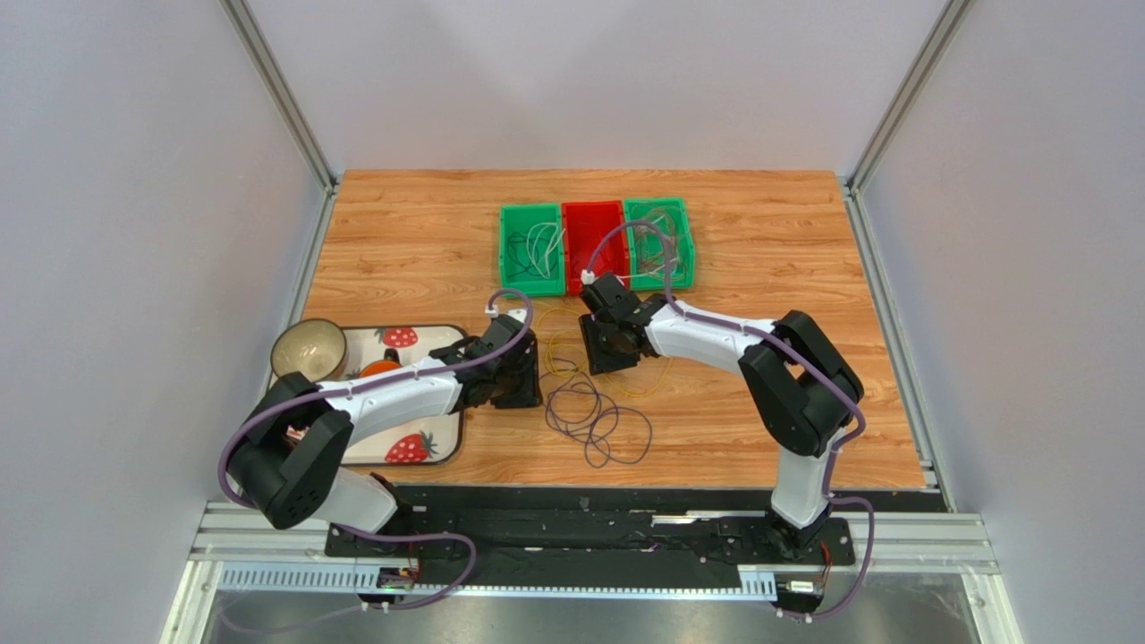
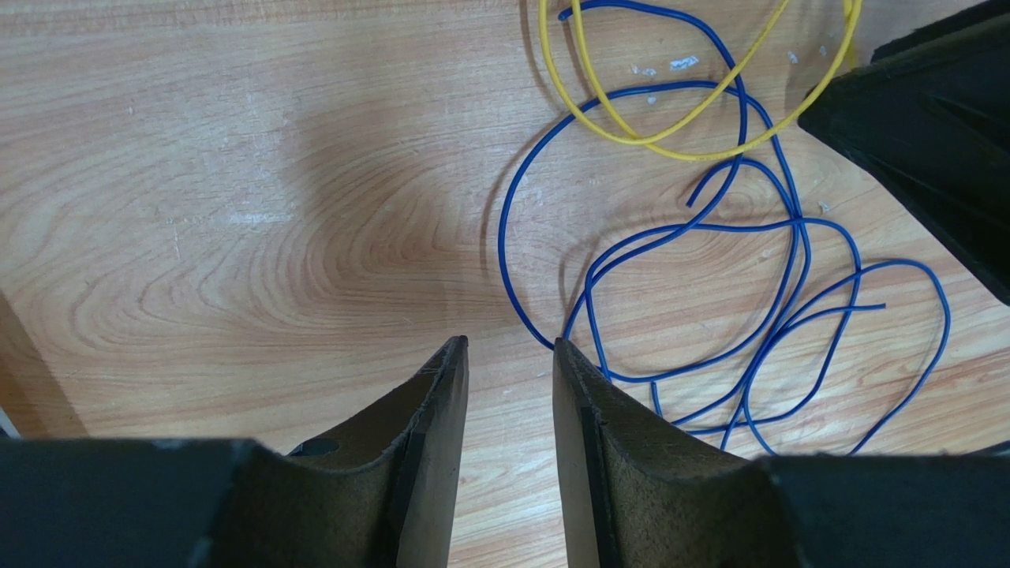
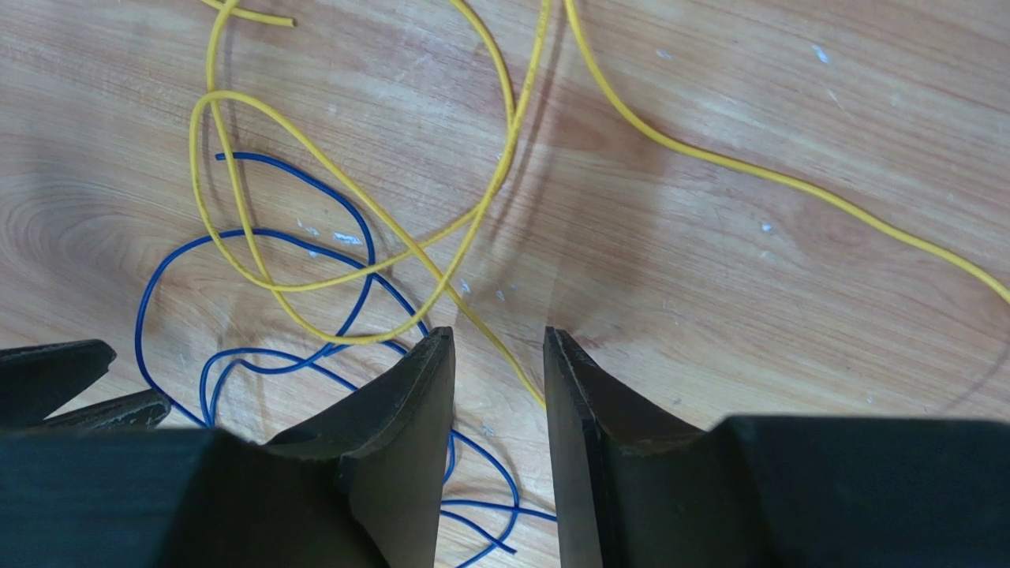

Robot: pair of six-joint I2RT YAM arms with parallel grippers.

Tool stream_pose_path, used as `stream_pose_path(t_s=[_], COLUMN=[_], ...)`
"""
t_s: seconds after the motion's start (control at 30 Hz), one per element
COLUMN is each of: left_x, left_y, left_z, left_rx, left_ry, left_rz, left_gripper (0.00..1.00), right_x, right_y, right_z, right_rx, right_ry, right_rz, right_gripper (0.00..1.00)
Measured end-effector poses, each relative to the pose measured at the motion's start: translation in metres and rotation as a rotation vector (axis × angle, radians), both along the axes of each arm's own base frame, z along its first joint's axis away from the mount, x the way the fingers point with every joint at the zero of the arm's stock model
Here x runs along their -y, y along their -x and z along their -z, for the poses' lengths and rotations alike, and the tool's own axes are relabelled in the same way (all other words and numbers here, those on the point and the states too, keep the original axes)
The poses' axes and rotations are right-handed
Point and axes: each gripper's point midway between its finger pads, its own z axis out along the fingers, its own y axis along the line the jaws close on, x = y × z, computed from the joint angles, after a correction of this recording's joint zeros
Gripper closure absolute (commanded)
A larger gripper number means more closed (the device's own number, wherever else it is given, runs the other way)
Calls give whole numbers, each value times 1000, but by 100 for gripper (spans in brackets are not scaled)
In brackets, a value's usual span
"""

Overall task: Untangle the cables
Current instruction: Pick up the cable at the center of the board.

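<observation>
- The left claw stands narrowly open with nothing between its jaws. The blue cable lies in loose loops on the table from its 12 to 3 o'clock, one loop just beside the right-hand finger.
- The right claw is also narrowly open and holds nothing. A strand of the yellow cable runs flat on the wood through its gap, from 11 to 5 o'clock.
- Yellow and blue cross several times at the right claw's 9 to 11 o'clock. Pulling yellow from here would probably drag the blue loops along and draw the crossings tighter.
- The strands are thin and lie flat. A closing claw may slide over them and scrape the wood, or pinch two strands where they overlap.
- The claws work near each other: the right one's body fills the left camera's 2 o'clock. A reach toward the same loop could knock them together.
- Seen from above, the heap sits at the right claw's 6 o'clock, and the bins at its 12. A long pull that way could trail cable over their walls.
</observation>
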Motion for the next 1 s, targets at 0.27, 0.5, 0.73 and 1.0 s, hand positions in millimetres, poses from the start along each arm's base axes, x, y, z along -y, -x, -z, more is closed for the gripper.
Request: stream_pose_path(t_s=[0.27,0.5,0.73,1.0], left_x=[-2,-2,-1,-8], left_y=[2,1,-2,-5], left_z=[2,-1,-20,-60], left_rx=[-4,4,54,150], left_ry=[-3,0,34,68], left_rz=[0,-2,-6,-21], left_gripper=[59,60,57,57], right_x=[-9,-9,-11,-28], right_y=[-4,-5,-9,-27], right_z=[4,4,-45,-200], right_rx=[17,25,94,375], right_ry=[20,28,-25,-268], right_rz=[-29,-31,-38,-40], right_gripper=[93,100,100,100])
